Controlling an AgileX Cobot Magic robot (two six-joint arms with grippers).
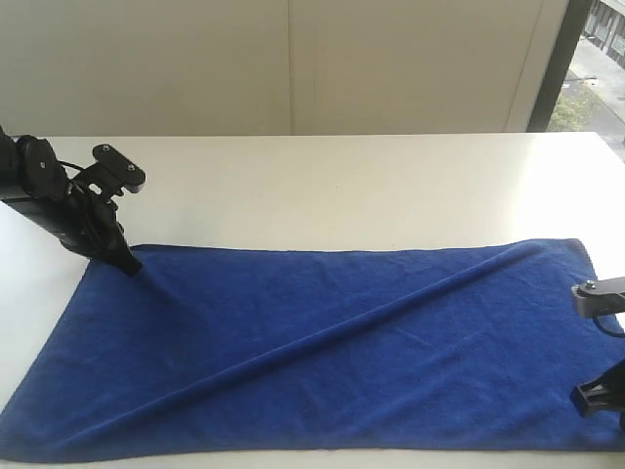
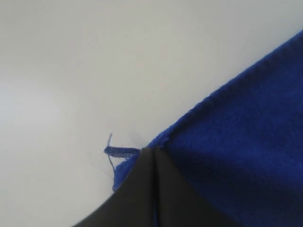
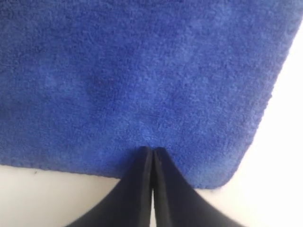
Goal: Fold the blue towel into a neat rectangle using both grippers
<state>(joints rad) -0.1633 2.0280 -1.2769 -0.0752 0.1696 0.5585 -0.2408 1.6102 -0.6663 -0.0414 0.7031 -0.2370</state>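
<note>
The blue towel [image 1: 322,362] lies spread out lengthwise on the white table [image 1: 342,186], not yet folded. A raised diagonal ridge [image 1: 391,313] runs across it from its near corner on the left arm's side up to its far corner on the right arm's side.

The left gripper [image 2: 152,150] sits at the towel's far corner on its own side, fingers pressed together with a sliver of blue caught between them. A small loose tab of hem [image 2: 116,151] pokes out just beside the tips. That bite looks thin to me. If the arm lifts quickly, the corner could slip free and drop.

The right gripper [image 3: 152,150] has its fingers together over the towel's near hem, close to the rounded corner. I cannot tell whether any cloth is caught between them. If it holds nothing, only one end would rise and the fold would go crooked. The two holds are also on opposite long edges of the towel. Pulling from there could tighten the ridge into a twist instead of laying the edges square.

The tabletop around the towel is smooth and bare, so the cloth may slide rather than bend. Behind the towel stands a pale panelled wall [image 1: 293,59]. Past the towel's far right-hand corner there is a dark-framed window [image 1: 596,68] showing daylight.
</note>
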